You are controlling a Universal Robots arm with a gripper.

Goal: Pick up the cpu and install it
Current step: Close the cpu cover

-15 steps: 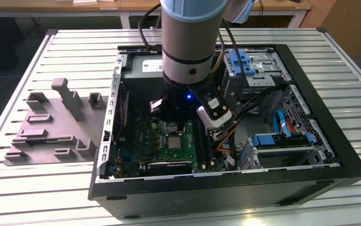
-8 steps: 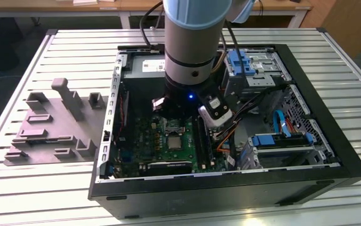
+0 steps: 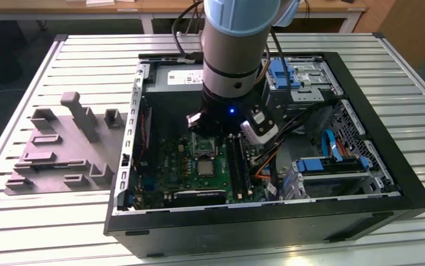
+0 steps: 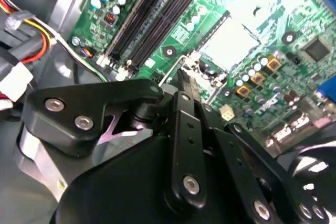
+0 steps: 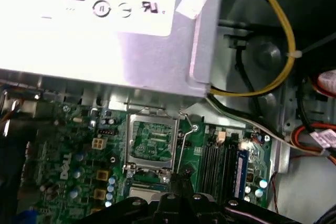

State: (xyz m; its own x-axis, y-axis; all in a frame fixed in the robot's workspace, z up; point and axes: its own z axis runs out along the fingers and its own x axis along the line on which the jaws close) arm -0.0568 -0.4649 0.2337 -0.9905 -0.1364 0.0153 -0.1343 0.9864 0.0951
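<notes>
In the exterior view the arm hangs inside the open case, gripper [image 3: 210, 128] above the socket [image 3: 203, 145]. In the second wrist view the fingers [image 4: 185, 82] look pinched together; they do not hold the cpu. In the first wrist view the socket [image 5: 151, 141] lies open: best squared up directly over it.
</notes>
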